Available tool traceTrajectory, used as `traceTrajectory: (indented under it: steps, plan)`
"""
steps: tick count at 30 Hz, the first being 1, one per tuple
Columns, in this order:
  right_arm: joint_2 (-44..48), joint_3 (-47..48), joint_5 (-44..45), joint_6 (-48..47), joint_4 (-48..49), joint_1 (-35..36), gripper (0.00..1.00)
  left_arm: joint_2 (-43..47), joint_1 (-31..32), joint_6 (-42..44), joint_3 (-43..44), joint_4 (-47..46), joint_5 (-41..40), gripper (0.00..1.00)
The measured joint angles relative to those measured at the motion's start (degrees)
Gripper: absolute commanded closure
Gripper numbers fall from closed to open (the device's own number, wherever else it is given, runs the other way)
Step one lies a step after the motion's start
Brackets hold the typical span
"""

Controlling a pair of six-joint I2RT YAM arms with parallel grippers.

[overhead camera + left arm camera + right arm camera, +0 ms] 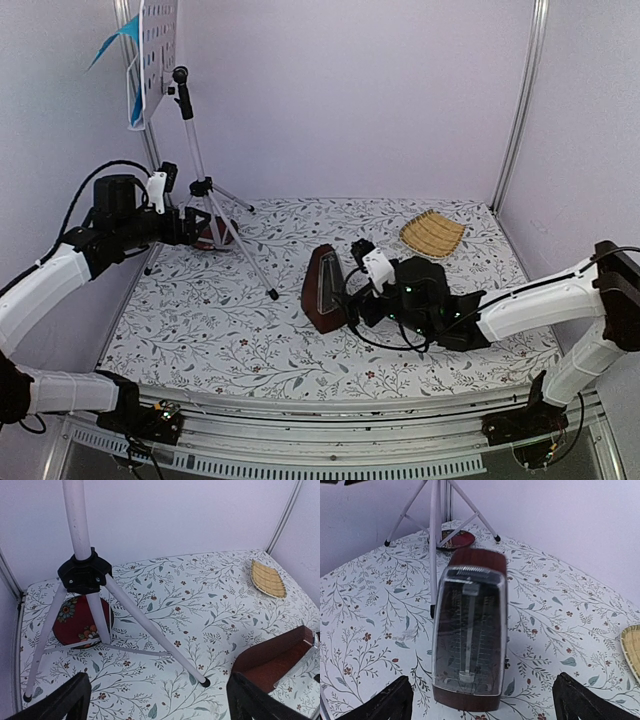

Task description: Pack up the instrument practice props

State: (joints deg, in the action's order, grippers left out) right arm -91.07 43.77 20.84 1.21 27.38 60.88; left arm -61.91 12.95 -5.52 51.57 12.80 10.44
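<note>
The music stand (200, 185) rises at the back left on three silver legs. Its white perforated desk (160, 45) carries blue and cream music sheets (128, 60). My left gripper (192, 228) hovers just in front of the tripod hub (84, 572), open, with bare cloth between its fingers (62, 700). The dark brown metronome (323, 290) stands upright mid-table, its clear front facing my right gripper (485, 705). That gripper is open wide. The metronome (470, 630) is just ahead of the fingertips (392, 700), with its base below them.
A red floral bowl (75, 622) sits under the tripod between its legs. A woven bamboo tray (432, 233) lies at the back right. White walls close in the back and both sides. One tripod foot (203, 682) reaches toward the metronome (275, 657).
</note>
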Motion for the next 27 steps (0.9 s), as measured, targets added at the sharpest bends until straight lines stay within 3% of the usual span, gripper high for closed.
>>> traceTrajectory:
  steps: [5, 10, 16, 21, 27]
  plan:
    - [11.98, -5.6, -1.84, 0.42, -1.99, -3.89, 0.01, 2.86, 1.97, -2.82, -0.48, -1.09, -1.16, 0.03]
    - [21.14, -8.44, -9.14, 5.31, -5.18, -17.75, 0.01, 3.19, 14.19, -8.79, -4.28, -9.22, -3.34, 0.04]
    - [22.64, -10.19, -18.67, 13.07, -6.47, -29.51, 0.01, -12.0, 24.96, -10.32, -1.51, -17.97, -0.48, 0.03]
    - [22.84, -13.44, -24.22, 16.98, -5.7, -30.18, 0.01, -25.73, 30.4, -6.75, 6.8, -19.23, 2.84, 0.02]
    - [24.06, -15.76, -27.08, 19.89, -4.59, -30.21, 0.01, -32.44, 31.78, -3.89, 12.17, -20.15, 6.88, 0.03]
